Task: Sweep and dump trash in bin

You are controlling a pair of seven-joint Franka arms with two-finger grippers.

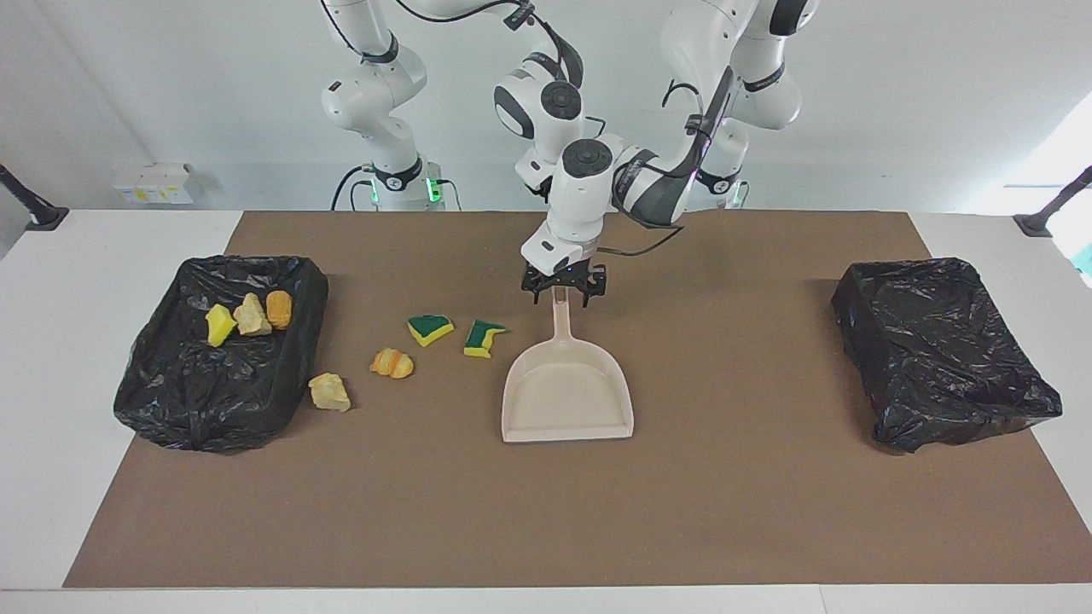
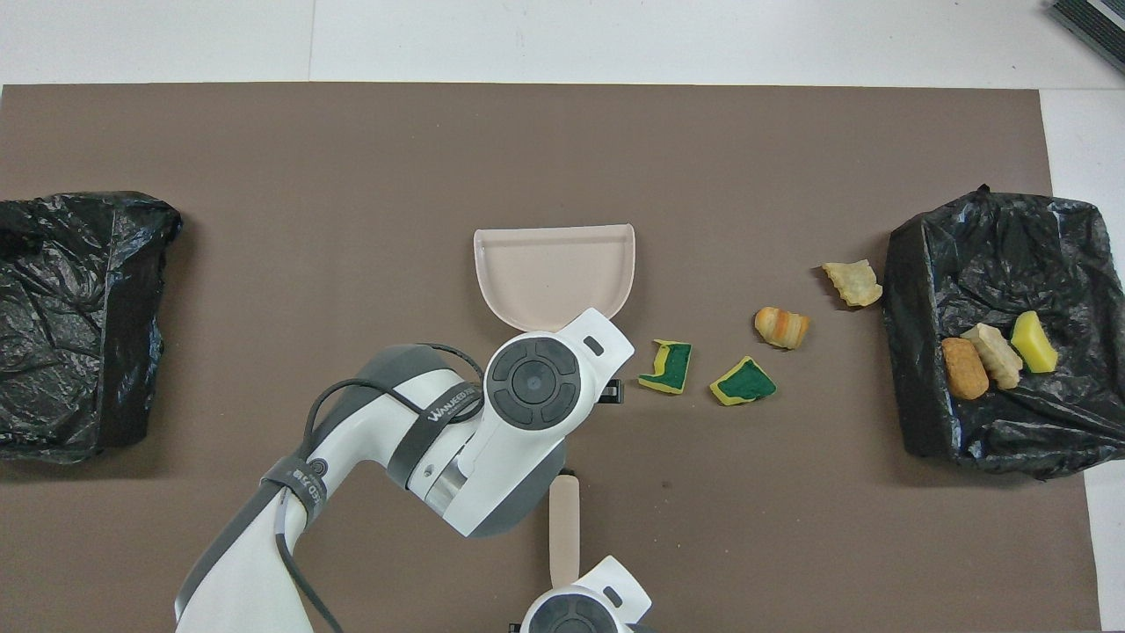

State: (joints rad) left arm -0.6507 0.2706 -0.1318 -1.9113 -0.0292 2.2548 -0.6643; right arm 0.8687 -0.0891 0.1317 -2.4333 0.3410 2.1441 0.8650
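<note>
Clock directions are read on the overhead view, with twelve pointing straight away from the robots. The beige dustpan lies flat at the middle of the brown mat, mouth toward twelve and handle toward six. The left gripper is down at the end of that handle, fingers spread wide on either side of it and not clamped. Its arm crosses in from seven o'clock and covers the handle from above.

The right gripper sits at six o'clock from the dustpan, closing on the beige brush. The left arm covers the brush's other end, and in the facing view the left wrist hides this gripper.

Four pieces of the trash lie loose on the mat, strung out from three toward two o'clock of the dustpan handle. They are one green-and-yellow sponge piece close beside the left wrist; a second sponge piece; an orange-brown lump; and a pale crumbly chunk just beside the wall of the black-lined bin.

That bin stands at three o'clock, at the right arm's end; in it lie an orange lump, a pale chunk and a yellow piece, touching in a row. A second black-lined bin stands at nine o'clock, at the left arm's end.
</note>
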